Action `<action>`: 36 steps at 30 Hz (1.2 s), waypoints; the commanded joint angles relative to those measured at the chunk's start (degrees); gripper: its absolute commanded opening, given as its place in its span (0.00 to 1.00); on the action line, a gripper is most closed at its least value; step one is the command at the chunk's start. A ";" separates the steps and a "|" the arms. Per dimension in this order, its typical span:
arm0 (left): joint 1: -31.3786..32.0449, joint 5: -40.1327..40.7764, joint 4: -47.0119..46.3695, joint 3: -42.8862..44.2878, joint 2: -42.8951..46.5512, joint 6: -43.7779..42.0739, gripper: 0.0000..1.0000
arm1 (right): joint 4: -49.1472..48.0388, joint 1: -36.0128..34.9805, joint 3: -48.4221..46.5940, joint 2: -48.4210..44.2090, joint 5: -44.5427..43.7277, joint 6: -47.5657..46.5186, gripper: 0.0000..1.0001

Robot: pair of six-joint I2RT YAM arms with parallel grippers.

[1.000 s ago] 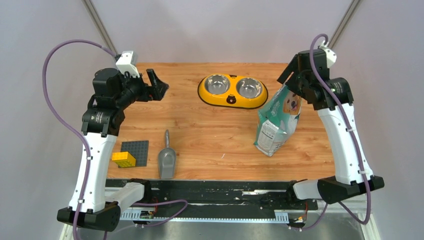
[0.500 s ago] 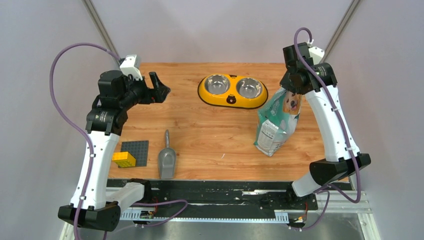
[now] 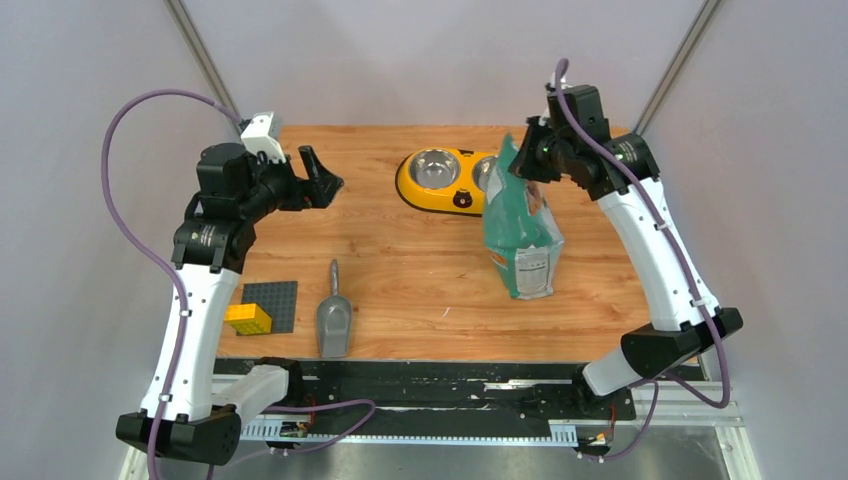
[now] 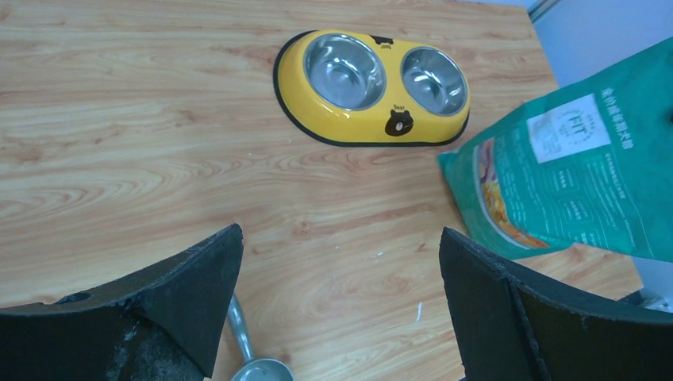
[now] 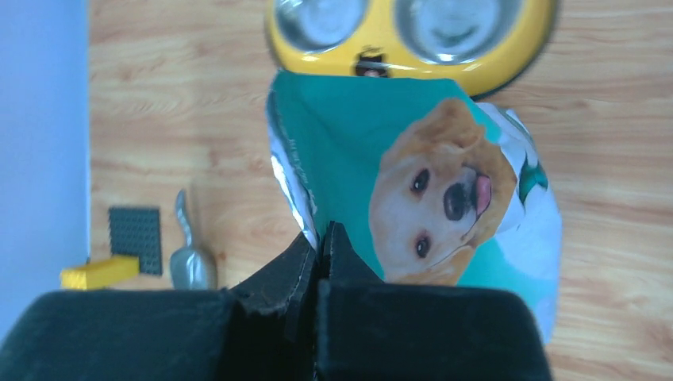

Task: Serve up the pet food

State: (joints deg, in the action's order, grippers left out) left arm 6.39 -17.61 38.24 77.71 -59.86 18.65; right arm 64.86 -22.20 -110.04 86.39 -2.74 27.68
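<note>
Overhead, the right gripper [image 3: 527, 160] is at the far right of the wooden table [image 3: 420, 270], its two fingers pressed together on the top edge of the teal pet food pouch [image 3: 520, 225]. The right wrist view shows the fingertips of this gripper [image 5: 321, 238] pinching the pouch's [image 5: 373, 159] silver-lined rim, just beside the printed dog's face. The pouch leans, and from above its top covers part of the right bowl of the yellow feeder [image 3: 410, 185]. I cannot tell whether its bottom touches the table. The pet food itself is hidden inside the pouch; no pellets show in any view.

The left gripper [image 3: 320, 180] hovers above the far left part of the table with its fingers spread wide and nothing between them. In its wrist view the gripper [image 4: 340, 234] frames bare wood, with the feeder [image 4: 341, 131] beyond it and the pouch [image 4: 571, 182] slanting in from the right.

A grey scoop [image 3: 333, 325] lies near the front edge, its handle pointing away from the arms. To its left a yellow brick [image 3: 247, 318] sits at the near left corner of a dark studded plate [image 3: 270, 305].
</note>
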 commanded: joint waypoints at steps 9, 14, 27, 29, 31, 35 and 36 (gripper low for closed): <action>5.06 -11.61 -18.70 -17.04 -0.86 12.05 1.00 | -13.38 -6.90 -4.65 1.15 4.00 4.89 0.00; 13.65 -8.35 -29.68 -24.78 -4.40 14.77 0.99 | -12.54 -6.87 -3.43 2.33 -7.68 12.83 0.00; 24.56 -1.80 -51.66 -25.84 -15.64 19.93 1.00 | -13.28 -6.91 -7.59 8.70 -17.95 27.42 0.04; 24.83 -1.62 -52.46 -25.01 -17.65 20.35 1.00 | -13.54 -6.88 -7.19 8.00 -17.45 24.05 0.31; 25.16 -1.56 -53.24 -24.45 -19.51 20.63 0.99 | -13.76 -6.44 -5.27 6.59 -15.44 19.71 0.60; 25.89 -0.95 -57.39 -24.68 -22.98 21.26 0.99 | -15.77 -4.61 1.30 0.71 -9.04 12.13 0.83; 26.05 -1.21 -58.98 -24.56 -24.49 21.95 0.99 | -16.30 -3.82 3.05 -1.30 -7.75 11.35 0.85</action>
State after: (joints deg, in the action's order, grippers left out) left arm 31.48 -19.81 -12.97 51.05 -81.54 38.79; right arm 52.88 -28.25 -111.31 92.58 -15.22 46.44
